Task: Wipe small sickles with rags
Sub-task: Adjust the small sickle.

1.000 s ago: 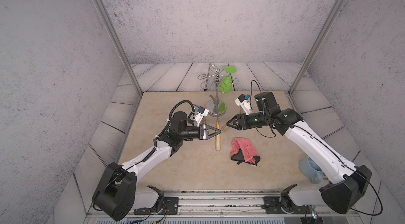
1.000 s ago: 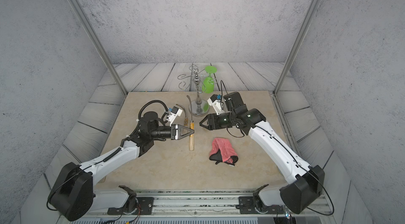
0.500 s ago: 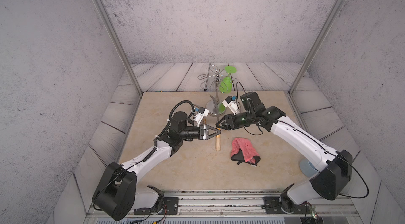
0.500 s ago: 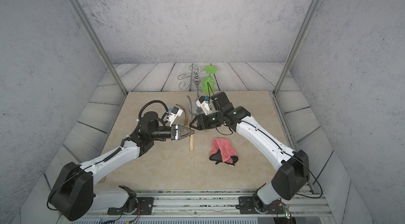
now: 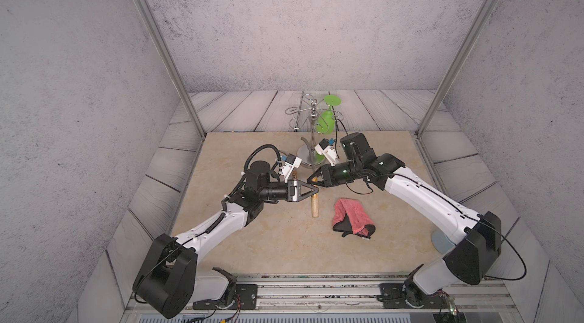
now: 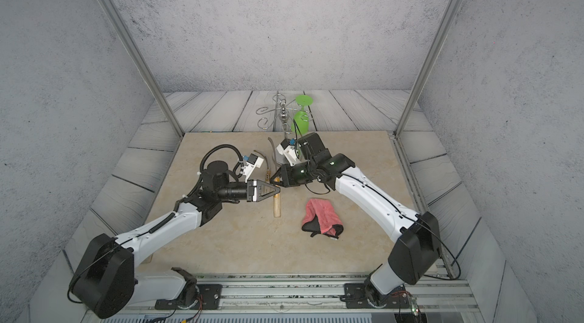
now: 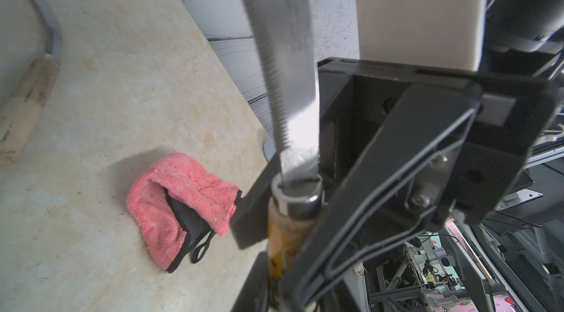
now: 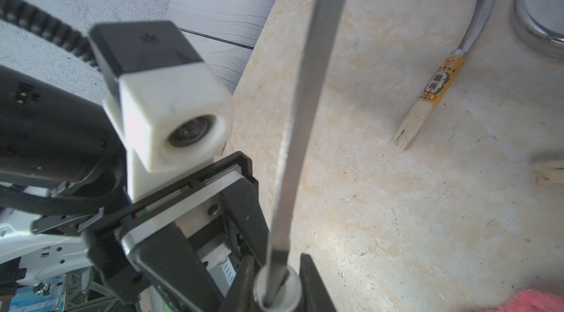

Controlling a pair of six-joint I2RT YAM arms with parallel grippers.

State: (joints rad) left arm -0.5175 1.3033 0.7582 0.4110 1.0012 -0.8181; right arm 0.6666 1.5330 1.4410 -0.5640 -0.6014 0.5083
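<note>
A beige stone-look counter (image 5: 252,242) sits inside a ring of grey planks (image 5: 227,113), closed in by rough grey walls (image 5: 300,21) and two metal posts (image 5: 158,46). At the back edge a chrome stand (image 5: 313,114) carries a green goblet (image 5: 327,120) hung upside down; the right arm (image 5: 426,201) partly hides its base. Mid-counter, the left jaws pinch a sickle (image 5: 314,207) by its labelled handle. The right jaws press on the handle just below the metal collar, with the serrated blade sticking out beyond them. The pink rag (image 5: 352,218) lies crumpled near the handle, on its right, with nothing touching it. A second labelled sickle (image 8: 442,81) lies flat near the stand's base, and a plain-handled sickle (image 7: 27,90) lies on the counter too.
</note>
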